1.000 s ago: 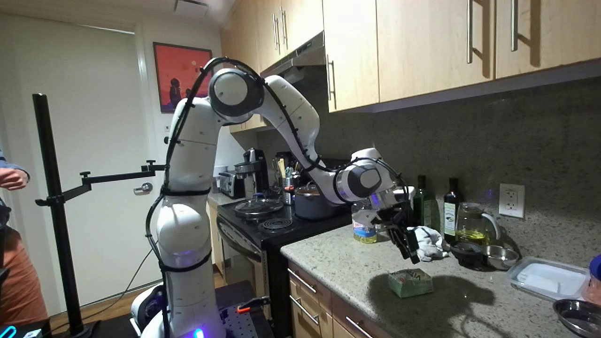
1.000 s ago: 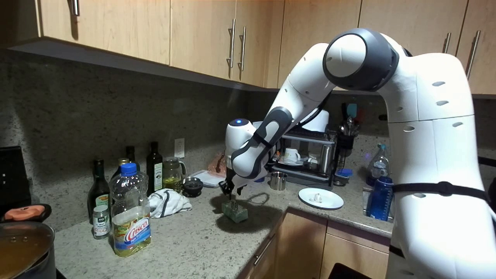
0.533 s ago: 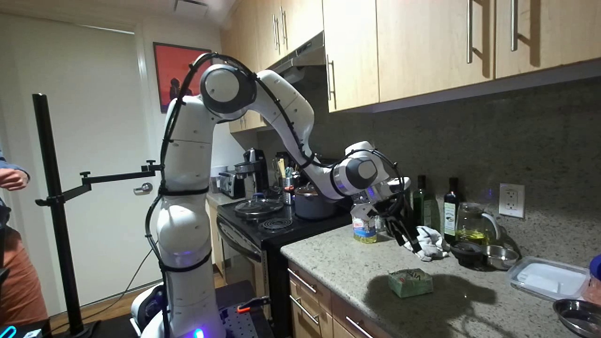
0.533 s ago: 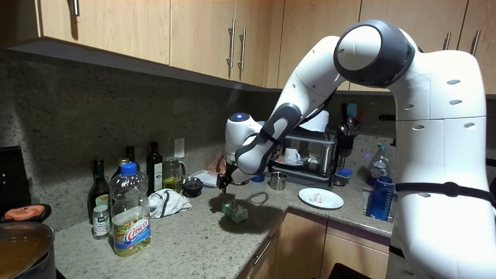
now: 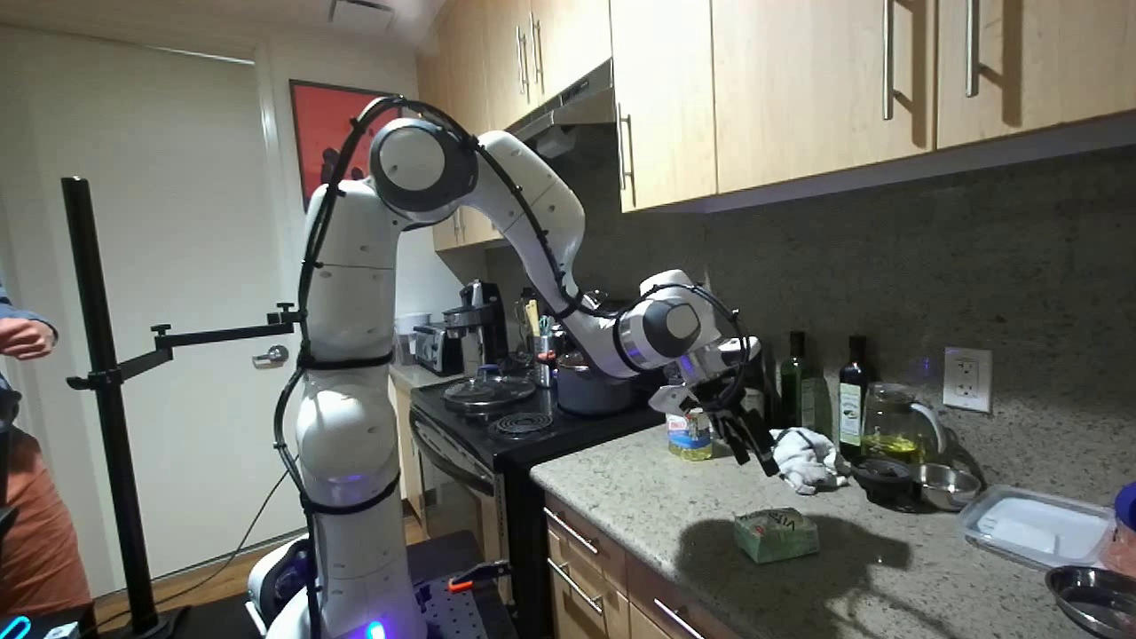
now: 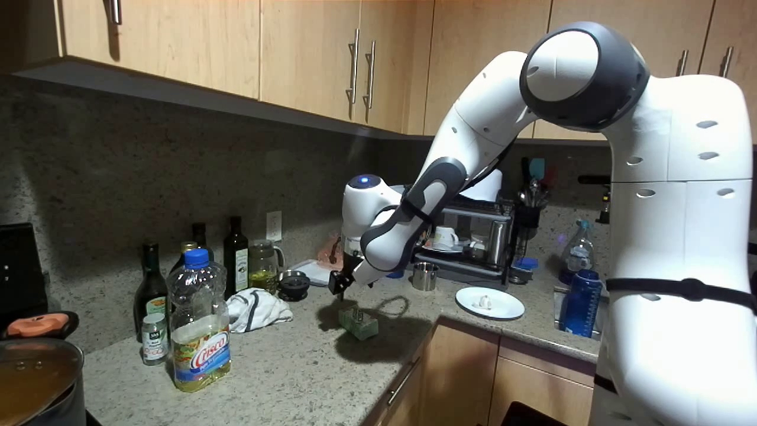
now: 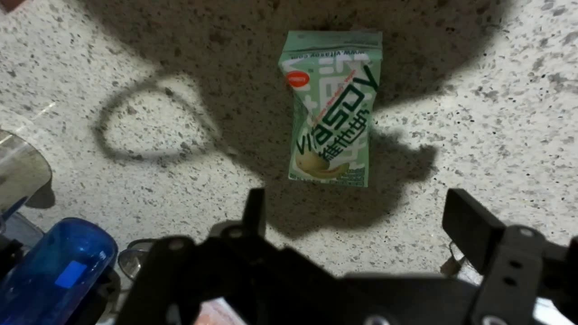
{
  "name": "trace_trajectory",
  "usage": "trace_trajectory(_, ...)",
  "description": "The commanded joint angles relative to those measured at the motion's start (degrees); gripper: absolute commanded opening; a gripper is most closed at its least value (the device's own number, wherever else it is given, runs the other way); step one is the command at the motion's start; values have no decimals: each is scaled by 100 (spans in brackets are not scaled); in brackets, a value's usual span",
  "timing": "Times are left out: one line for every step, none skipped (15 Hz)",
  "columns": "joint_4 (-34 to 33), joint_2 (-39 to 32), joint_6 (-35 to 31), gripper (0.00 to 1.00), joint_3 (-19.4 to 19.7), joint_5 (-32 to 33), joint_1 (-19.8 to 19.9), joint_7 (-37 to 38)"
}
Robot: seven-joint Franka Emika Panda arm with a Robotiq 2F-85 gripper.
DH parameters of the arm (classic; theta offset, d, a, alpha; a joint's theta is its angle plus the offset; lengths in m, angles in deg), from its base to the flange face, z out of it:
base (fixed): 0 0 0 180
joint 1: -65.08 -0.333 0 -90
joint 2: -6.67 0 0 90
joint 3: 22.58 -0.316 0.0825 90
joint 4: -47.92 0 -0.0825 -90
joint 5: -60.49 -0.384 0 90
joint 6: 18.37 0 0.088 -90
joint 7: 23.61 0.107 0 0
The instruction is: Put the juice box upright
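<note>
While the black two-fingered hand (image 7: 356,205) gapes bottom-centre, the green cardboard juice box (image 7: 332,113) lies flat upper-centre, end toward it.

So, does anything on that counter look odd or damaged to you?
Yes, the green juice box: it lies flat on the counter, printed front up, instead of standing, and its body looks pinched in around the middle, as if squeezed. I can make out no spill around it.
</note>
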Motion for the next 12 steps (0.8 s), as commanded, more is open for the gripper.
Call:
trace_trajectory(178,124,178,100,-132,-38,141,82)
trace_trajectory(200,90,206,100,-144,-108,161,59)
trace_trajectory(220,63,236,100,-139,-118,170,81)
trace_trajectory(245,26,262,100,-142,-192,190,73)
trace_trajectory(280,4,278,100,-158,-315,215,25)
trace_trajectory(315,-32,289,100,-172,-463,233,-20)
trace_trajectory(335,-88,292,100,-176,-601,234,-47)
trace_trajectory(343,-152,311,100,-173,-728,232,-80)
trace_trajectory(362,-216,282,100,-183,-905,241,-152)
trace_trajectory(384,-303,177,100,-204,-1121,265,-269)
trace_trajectory(381,-377,154,100,-220,-1312,273,-357)
trace_trajectory(384,-447,88,100,-245,-1517,287,-513)
